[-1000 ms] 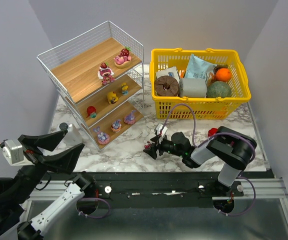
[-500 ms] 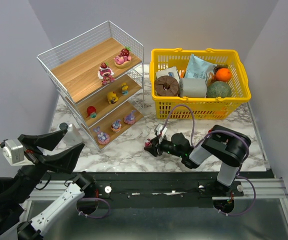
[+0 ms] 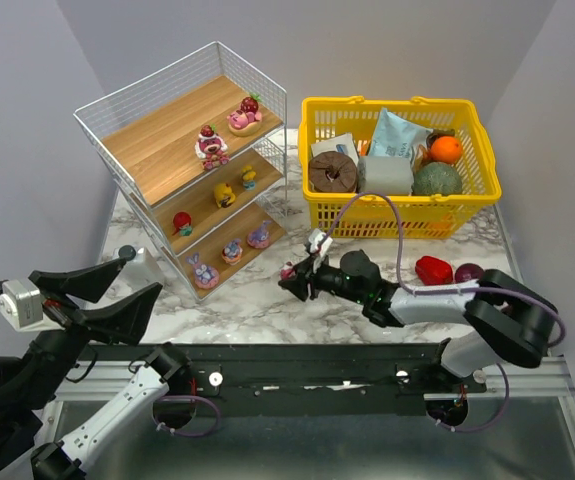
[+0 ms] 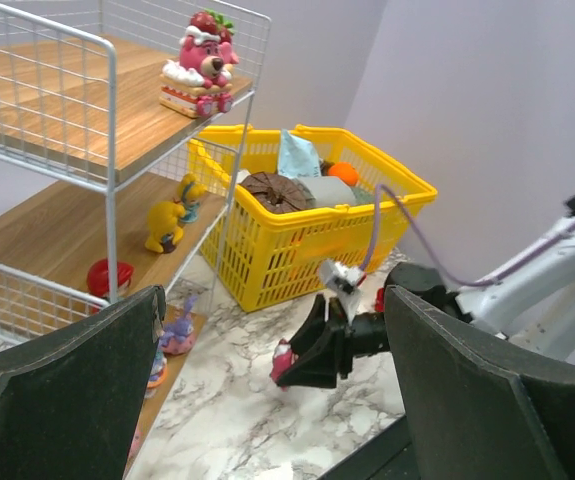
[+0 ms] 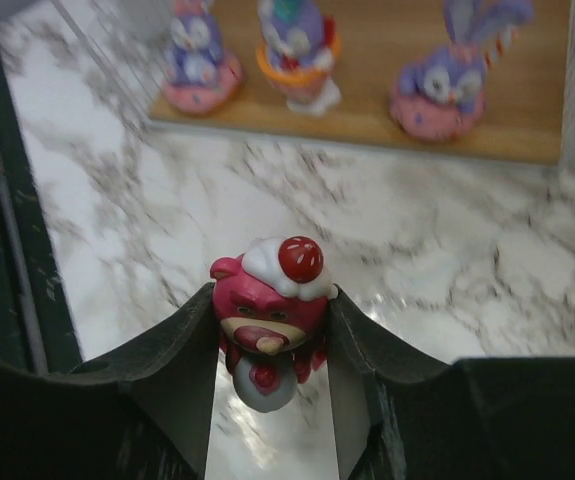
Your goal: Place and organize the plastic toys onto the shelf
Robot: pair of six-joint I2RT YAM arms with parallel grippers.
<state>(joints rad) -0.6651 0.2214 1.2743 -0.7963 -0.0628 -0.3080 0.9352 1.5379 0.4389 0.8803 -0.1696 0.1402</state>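
Observation:
My right gripper is shut on a pink bear toy with a strawberry on its head, held just above the marble in front of the shelf; it also shows in the left wrist view. The shelf holds two pink toys on top, yellow ducks and a red toy in the middle, three purple toys on the bottom board. My left gripper is open and empty at the near left, apart from the shelf.
A yellow basket of groceries stands at the back right. A red pepper and a dark purple ball lie on the marble behind my right arm. A grey object sits by the shelf's near corner.
My right arm has stretched out to the left and away from me, carrying the pink bear upward. The pepper and ball are now uncovered. The left arm barely moved.

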